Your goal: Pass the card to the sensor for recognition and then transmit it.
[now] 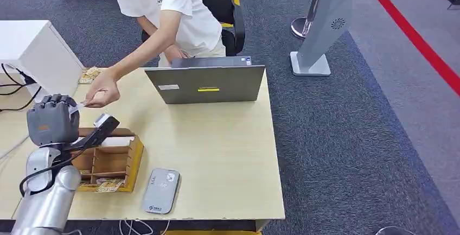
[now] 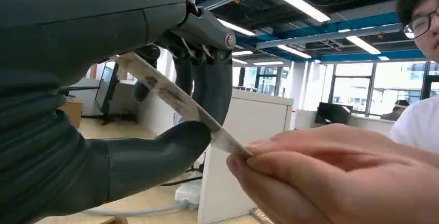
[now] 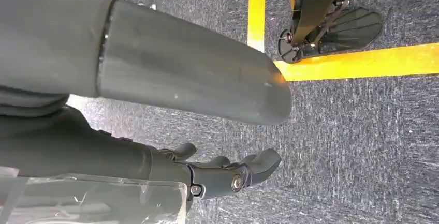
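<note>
My left hand (image 1: 52,120) is raised over the table's left side and pinches a thin white card (image 1: 81,106) between thumb and fingers. In the left wrist view the card (image 2: 176,100) runs slantwise from my thumb (image 2: 171,146) to a person's hand (image 2: 336,177), which pinches its far end. That person's hand (image 1: 102,93) reaches in from behind the table. A grey card sensor (image 1: 160,190) lies flat near the front edge, to the right of my left hand. My right hand (image 3: 228,175) hangs over the carpet, its fingers apart and holding nothing.
A yellow divided card box (image 1: 133,162) sits just below my left hand. A grey laptop (image 1: 206,83) stands at the back of the wooden table (image 1: 217,153). A white cabinet (image 1: 32,50) with cables is at the left. A grey kiosk stand (image 1: 325,23) is on the carpet.
</note>
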Controlling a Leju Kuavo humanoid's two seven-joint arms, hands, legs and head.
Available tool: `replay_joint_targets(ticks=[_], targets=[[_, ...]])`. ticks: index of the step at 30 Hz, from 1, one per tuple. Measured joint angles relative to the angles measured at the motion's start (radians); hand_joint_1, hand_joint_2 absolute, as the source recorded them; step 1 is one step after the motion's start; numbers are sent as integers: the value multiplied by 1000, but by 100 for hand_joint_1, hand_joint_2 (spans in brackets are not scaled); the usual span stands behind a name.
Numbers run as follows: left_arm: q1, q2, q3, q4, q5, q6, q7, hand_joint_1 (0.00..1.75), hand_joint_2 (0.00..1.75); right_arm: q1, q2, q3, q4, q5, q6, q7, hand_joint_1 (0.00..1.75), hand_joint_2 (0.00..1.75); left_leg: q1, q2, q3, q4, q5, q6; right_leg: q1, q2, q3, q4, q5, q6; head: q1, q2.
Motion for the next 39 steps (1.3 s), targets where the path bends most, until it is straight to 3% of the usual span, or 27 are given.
replay_joint_targets(ticks=[15,25,32,39], targets=[[30,-1,-31,-53,-11,-33,14,175,175,2,0,7,0,-14,-1,-3,0,0,0,0,0,0,0,0,0,0,0,0,0,0,0,0],[180,-15,-121,-350,-79,-62,48,175,175,14,0,6,0,-36,-7,-12,0,0,0,0,0,0,-1,0,0,0,0,0,0,0,0,0],[213,-15,-151,-438,-83,-72,52,175,175,15,0,6,0,-40,-8,-14,0,0,0,0,0,0,0,0,0,0,0,0,0,0,0,0],[263,-13,-216,-552,-105,-152,70,175,175,17,0,-12,0,-58,-8,-17,0,0,0,0,-1,0,-1,0,0,0,0,0,0,0,1,0]])
